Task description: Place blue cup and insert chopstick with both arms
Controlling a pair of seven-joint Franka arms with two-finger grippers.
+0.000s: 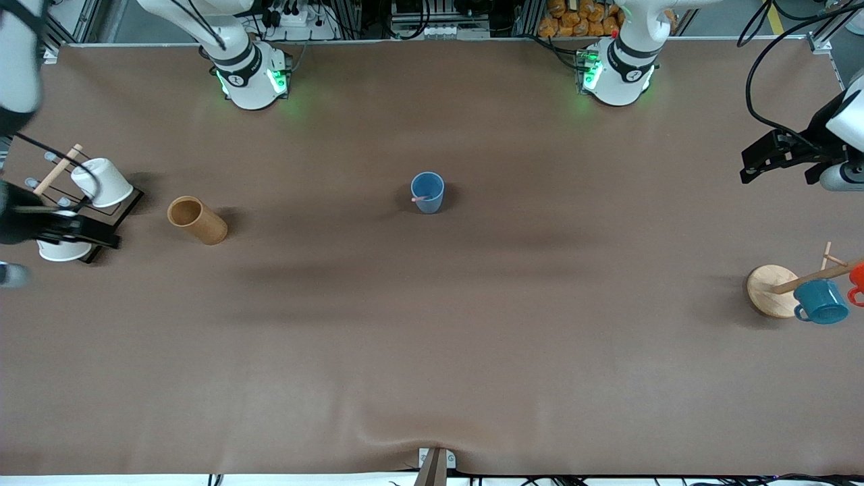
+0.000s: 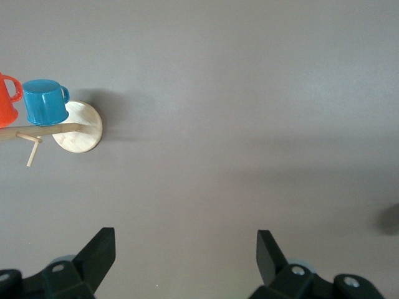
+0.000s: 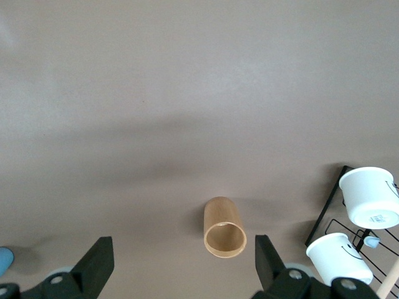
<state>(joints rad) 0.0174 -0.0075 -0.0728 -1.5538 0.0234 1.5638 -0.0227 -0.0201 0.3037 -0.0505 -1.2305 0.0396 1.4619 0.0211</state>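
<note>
The blue cup [image 1: 427,192] stands upright on the table [image 1: 432,337], about midway between the two arms' ends and nearer to the front camera than both bases. The chopstick [image 1: 421,198] sits inside it, its pinkish-red tip leaning on the rim on the side toward the right arm's end of the table. Neither arm touches the cup.

The left end effector [image 2: 185,261] hangs in the air over the left arm's end of the table, released, its two black fingers [image 2: 100,249] spread wide with nothing between them. Near it on the table stands a wooden mug rack [image 1: 773,290] with a round base, carrying a teal mug [image 1: 820,302] and an orange-red mug [image 1: 857,280] on its dowels.

The right end effector [image 3: 184,261] hangs over the right arm's end of the table, also released and empty, fingers [image 3: 98,256] wide apart. Below it a brown wooden holder [image 1: 197,219] stands on the table, well apart from the blue cup. Just beside the holder, closer to the table's end, a black wire rack [image 1: 101,216] carries two white cups [image 1: 101,182]
</note>
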